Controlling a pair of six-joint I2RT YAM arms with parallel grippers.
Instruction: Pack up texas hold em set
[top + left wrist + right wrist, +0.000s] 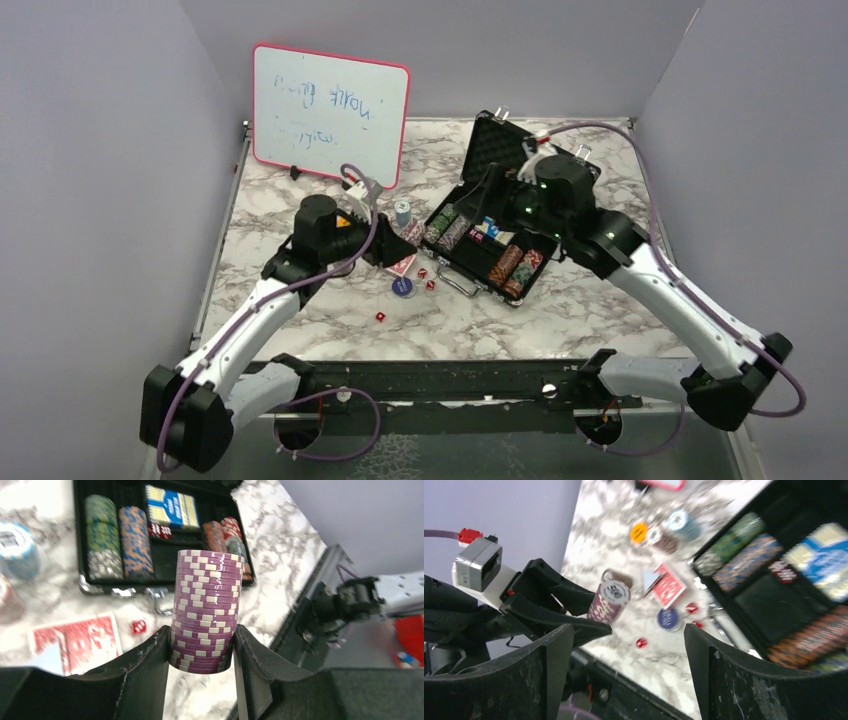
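While the left gripper [202,647] is pinching a purple-and-white poker chip stack [207,605] near one end, most of the column is sticking out past the fingers and hanging clear of the marble table [560,320]. Just beyond it, loose pieces are lying on the marble: a blue-and-white chip stack [402,211], red-backed cards [402,265], a blue button [402,286] and red dice [380,317]. Further right, the black case [497,145] is sitting open with its foam lid raised, holding green and blue-orange stacks [117,537] at one end, a blue card box [171,507] in the middle and orange and red stacks [508,265] at the other. A dark trough [769,602] looks free. Over the case, the right gripper [626,640] is hovering with its fingers spread wide and nothing between them. The step in hand appears to be carrying the purple stack into the case. Doing it well probably means turning the column parallel to the trough, lowering it until the chips are resting on foam, and only then releasing, since a grip this near the end could let the free chips fan out.
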